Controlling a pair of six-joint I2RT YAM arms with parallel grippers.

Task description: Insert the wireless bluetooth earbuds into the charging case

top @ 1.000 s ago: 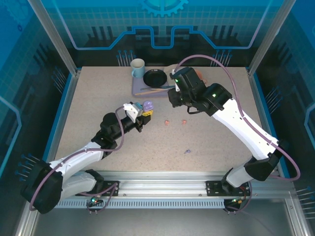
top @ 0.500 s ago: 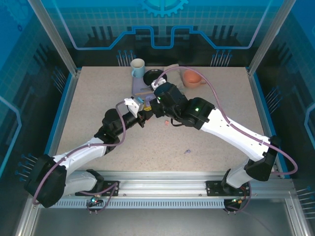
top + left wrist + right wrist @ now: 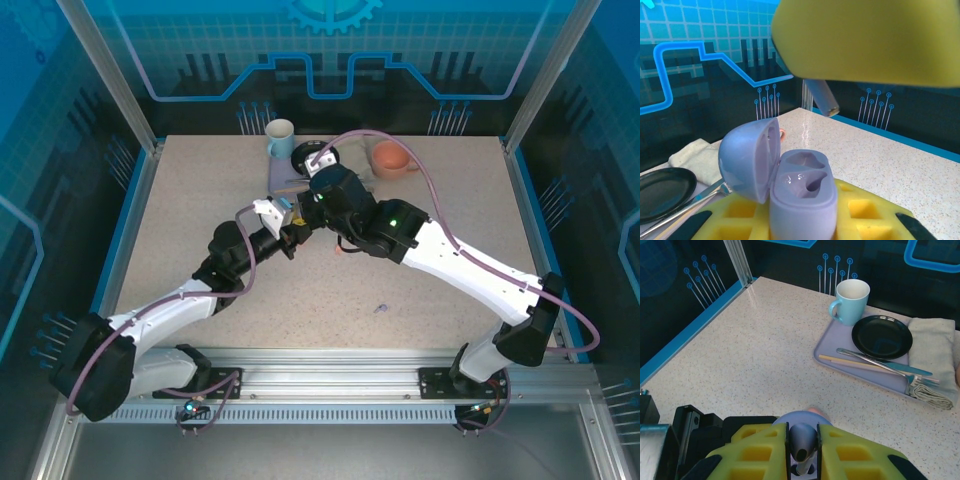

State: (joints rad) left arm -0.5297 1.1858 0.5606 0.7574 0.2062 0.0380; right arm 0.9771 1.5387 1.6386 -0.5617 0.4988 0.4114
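Now, nearest the bases, a spare lilac bud [image 3: 381, 308] is lying loose on the worktop [image 3: 200, 220]. Beyond it the left tool [image 3: 291, 230] is clenching the lilac charging case [image 3: 801, 197], its lid hinged open and both sockets looking empty. The right tool [image 3: 803, 457], off beside the far tray [image 3: 835, 352] a second ago, is now hovering directly over the case, pinching a lilac earbud [image 3: 802, 436] stem-down. Insertion is probably coming next, with socket alignment deciding it.
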